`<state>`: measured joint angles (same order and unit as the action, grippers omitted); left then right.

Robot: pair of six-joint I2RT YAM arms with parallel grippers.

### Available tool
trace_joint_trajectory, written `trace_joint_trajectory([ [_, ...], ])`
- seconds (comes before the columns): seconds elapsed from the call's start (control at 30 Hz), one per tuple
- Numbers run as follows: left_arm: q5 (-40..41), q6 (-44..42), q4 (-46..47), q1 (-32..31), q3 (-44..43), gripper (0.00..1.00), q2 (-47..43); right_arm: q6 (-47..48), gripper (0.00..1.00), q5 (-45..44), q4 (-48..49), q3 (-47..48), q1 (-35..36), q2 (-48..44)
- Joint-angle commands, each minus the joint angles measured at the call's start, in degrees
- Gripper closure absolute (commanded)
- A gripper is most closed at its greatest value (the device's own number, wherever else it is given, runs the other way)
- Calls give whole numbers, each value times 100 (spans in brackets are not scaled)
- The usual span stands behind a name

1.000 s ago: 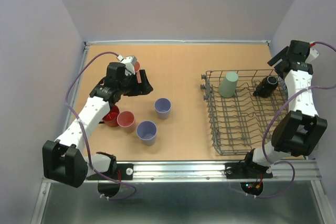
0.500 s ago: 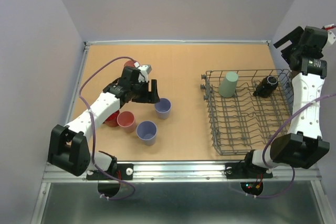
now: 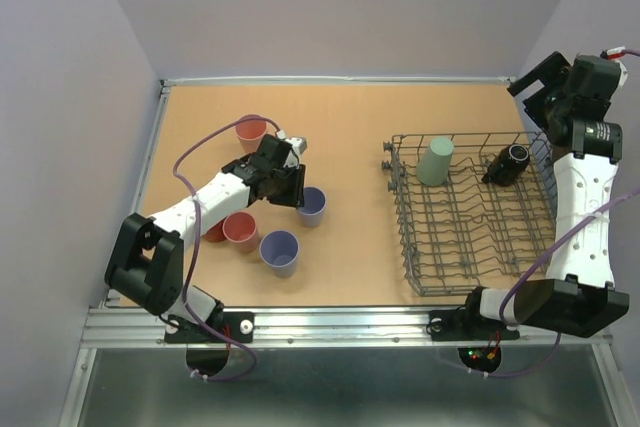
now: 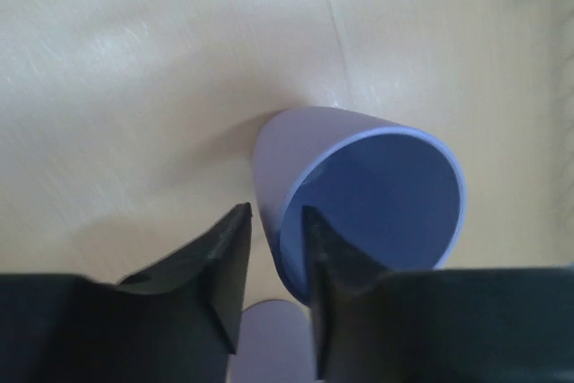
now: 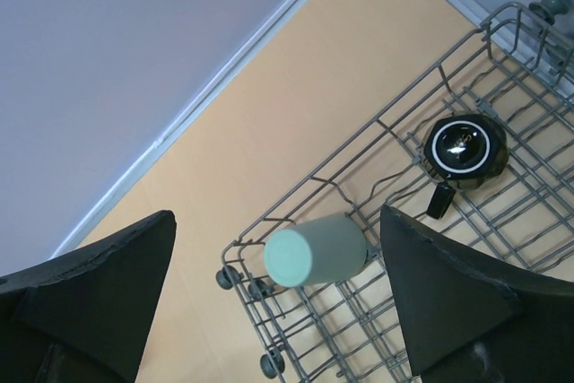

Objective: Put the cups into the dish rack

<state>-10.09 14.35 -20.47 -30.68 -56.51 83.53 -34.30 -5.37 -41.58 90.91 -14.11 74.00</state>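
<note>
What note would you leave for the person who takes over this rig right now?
Left claw: astride the wall of the far lavender cup, one finger inside, one outside; a firm grip is not confirmed.
Right claw: open, empty, high above the dish rack.
Done: sage-green cup and dark mug are in the rack.
Left: that lavender cup, near lavender cup, far pink cup, near pink cup, and red mug partly under the left arm, all on the table.

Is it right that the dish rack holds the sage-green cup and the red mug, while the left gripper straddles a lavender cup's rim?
The right wrist view shows the dark mug, not a red one, with the sage-green cup in the dish rack. The rest is right.
</note>
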Motion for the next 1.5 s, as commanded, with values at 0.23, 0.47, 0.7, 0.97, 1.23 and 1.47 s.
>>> trace_joint_trajectory([
  [0.23,103,-169,-159,0,-887,100,129,223,0,1281,378,-48,145,-324],
  [0.47,-754,-92,-72,61,-1879,100,-345,-1162,0,3901,1835,-564,145,-568],
  [0.7,-2634,1417,1294,404,-2076,100,-627,-3352,0,4440,5056,-2898,565,-1658],
  [0.97,-4106,5356,6902,457,-353,100,-777,-4101,0,3385,6521,-3668,2543,-1530],
  [1.23,-3861,6317,8832,457,175,100,-679,-4023,0,2558,7164,-3212,4205,-607],
  [1.47,-3097,6045,8308,466,615,100,-1188,-3987,0,2348,7234,-2956,4522,-403],
])
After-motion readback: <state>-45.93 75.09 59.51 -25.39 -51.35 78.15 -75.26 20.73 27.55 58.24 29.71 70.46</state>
